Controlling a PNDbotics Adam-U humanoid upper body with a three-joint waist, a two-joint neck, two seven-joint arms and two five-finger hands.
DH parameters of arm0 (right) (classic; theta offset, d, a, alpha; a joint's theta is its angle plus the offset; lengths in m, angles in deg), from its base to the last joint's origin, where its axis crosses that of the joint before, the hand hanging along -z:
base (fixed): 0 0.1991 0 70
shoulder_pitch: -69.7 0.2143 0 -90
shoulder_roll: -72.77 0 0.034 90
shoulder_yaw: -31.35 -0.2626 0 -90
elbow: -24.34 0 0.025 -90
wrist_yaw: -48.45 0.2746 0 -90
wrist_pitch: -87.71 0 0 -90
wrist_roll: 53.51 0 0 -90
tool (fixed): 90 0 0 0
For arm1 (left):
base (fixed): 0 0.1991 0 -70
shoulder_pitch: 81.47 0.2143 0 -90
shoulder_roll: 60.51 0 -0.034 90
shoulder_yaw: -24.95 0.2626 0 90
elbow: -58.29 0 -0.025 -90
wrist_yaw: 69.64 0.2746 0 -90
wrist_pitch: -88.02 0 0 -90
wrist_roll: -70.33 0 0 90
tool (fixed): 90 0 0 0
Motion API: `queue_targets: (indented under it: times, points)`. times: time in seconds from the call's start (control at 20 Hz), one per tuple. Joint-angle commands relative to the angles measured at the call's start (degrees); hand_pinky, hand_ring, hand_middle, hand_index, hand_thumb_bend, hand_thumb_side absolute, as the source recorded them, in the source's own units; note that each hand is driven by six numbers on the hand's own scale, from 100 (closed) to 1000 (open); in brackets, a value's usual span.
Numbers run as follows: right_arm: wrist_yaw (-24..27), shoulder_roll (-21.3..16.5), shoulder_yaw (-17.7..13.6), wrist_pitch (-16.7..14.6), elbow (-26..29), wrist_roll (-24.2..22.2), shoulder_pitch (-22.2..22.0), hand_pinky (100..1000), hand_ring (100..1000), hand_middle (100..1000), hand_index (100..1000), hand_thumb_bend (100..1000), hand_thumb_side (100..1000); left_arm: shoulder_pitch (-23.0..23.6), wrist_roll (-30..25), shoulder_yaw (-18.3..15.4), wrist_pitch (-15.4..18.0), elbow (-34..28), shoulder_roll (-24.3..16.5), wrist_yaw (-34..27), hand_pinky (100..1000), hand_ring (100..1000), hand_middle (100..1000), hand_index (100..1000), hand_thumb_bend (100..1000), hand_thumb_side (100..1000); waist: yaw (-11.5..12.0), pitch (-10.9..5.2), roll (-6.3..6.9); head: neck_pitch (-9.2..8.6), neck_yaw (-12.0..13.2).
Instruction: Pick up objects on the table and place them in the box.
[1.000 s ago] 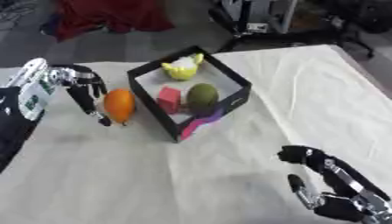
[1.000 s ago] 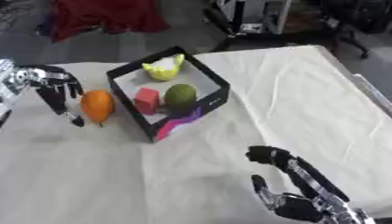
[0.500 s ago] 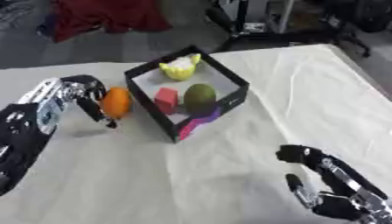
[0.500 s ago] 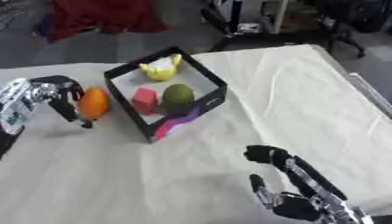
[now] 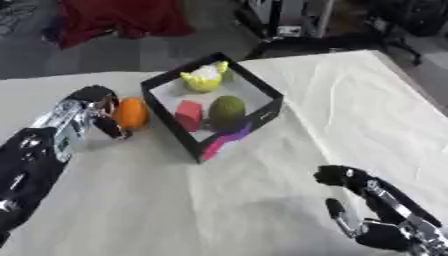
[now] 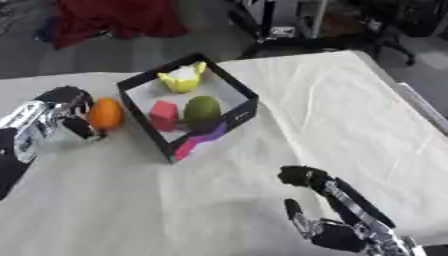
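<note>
My left hand (image 5: 87, 107) curled around the orange (image 5: 132, 113) just beside the box (image 5: 262, 95), my right hand (image 5: 376, 220) idle, fingers relaxed, low right over tabletop (image 5: 219, 200)

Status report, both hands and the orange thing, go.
Left hand curled round the orange object, on the table beside the box. Right hand idle, open, lower right. Box holds yellow, red, green items. Nothing in the way.
</note>
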Motion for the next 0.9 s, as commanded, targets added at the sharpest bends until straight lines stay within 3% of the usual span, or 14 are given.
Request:
queue_targets:
  times: [0.05,0.2,0.35,0.65,0.9]
  points:
    - [0.09,-0.33,-0.05,-0.05,0.7,-0.08,0.28,871,828,788,888,100,340,-0.63,9.07,-1.4,-2.52,0.76,0.69,-0.21,416,288,299,458,210,181,-0.07,-1.03,-0.88,-0.11,-0.21]
    - [0.06,-0.31,-0.08,-0.04,0.7,-0.06,0.27,871,828,788,888,100,340,-0.28,17.15,-2.05,-4.3,1.06,1.14,-3.2,341,219,223,390,247,144,-0.08,-1.0,-0.89,-0.11,-0.24]
    - [0.06,-0.34,-0.08,-0.04,0.71,-0.05,0.25,871,828,788,887,100,340,-0.47,22.03,-2.44,-5.72,-0.52,0.19,-6.6,331,214,220,388,266,137,-0.03,-1.03,-0.89,-0.11,-0.2]
    - [0.01,-0.47,-0.07,-0.05,0.7,-0.06,0.14,870,827,787,883,100,342,-3.36,27.76,-3.25,-9.78,-9.78,-3.6,-11.66,324,221,230,397,310,119,0.1,-1.2,-0.79,-0.11,-0.33]
    - [0.11,-0.54,0.02,-0.06,0.67,-0.16,0.08,870,827,786,883,100,344,-7.15,29.53,-2.56,-10.72,-12.94,-2.88,-11.98,332,229,238,402,305,130,-0.04,-1.38,-0.8,-0.11,-0.14]
